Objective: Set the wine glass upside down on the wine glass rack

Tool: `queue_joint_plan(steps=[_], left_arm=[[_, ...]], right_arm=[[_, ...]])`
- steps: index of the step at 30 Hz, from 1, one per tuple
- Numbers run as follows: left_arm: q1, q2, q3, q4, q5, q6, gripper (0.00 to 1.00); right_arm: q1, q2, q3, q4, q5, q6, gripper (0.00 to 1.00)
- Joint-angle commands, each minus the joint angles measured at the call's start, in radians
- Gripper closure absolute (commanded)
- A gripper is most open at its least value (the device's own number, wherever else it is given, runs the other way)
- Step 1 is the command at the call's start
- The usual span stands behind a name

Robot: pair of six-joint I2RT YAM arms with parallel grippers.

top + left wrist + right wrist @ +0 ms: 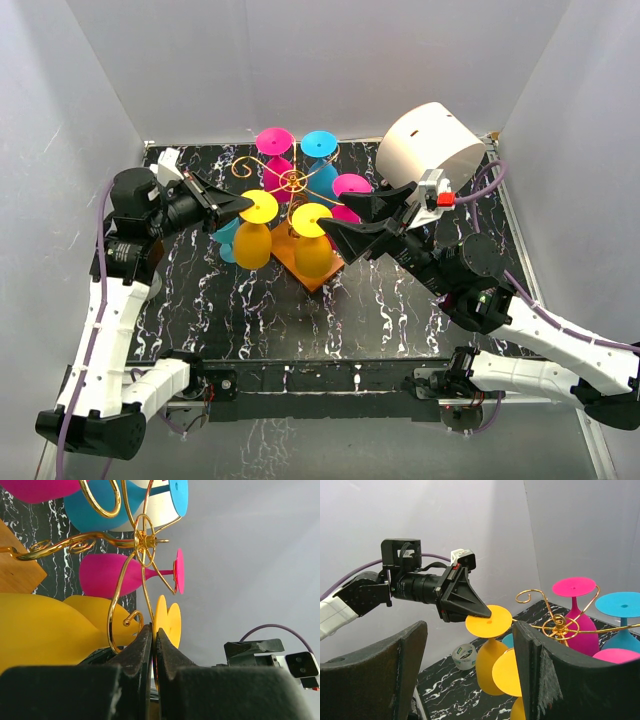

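Gold wine glass rack (293, 181) mid-frame, left gripper (247, 203) closed at foot of yellow wine glass (252, 243), right gripper (334, 213) wide, empty, tape roll (464, 655) shown clearly by right wrist view alone.

Gold rack (293, 181), orange base (320, 272); yellow glasses (253, 243), pink glasses (274, 140), blue glasses (319, 143); black white-veined tabletop (260, 310).

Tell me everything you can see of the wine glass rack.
The wine glass rack is thin, shiny gold wire: an upright central post with a ringed hub, from which curled arms radiate. It stands on a flat orange square base, wood-looking, set cornerwise on the black marbled table. Pink, blue and yellow glasses hang upside down in its curls. The shut left pincer is near one curl.
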Motion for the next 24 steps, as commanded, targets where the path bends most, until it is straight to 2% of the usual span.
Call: queue_joint_plan(steps=[1,20,24], left_arm=[[-0.004,-0.004,-0.004,0.021,0.033,0.014,1.0],[-0.022,0.016,0.012,-0.05,0.028,0.069,0.85],[-0.023,0.012,0.023,-0.073,0.03,0.076,0.77]], right_arm=[[0.005,-0.006,0.001,0.048,0.006,-0.009,0.33],[0.005,-0.001,-0.002,0.05,0.007,-0.008,0.33],[0.003,-0.004,-0.003,0.048,0.007,-0.005,0.33]])
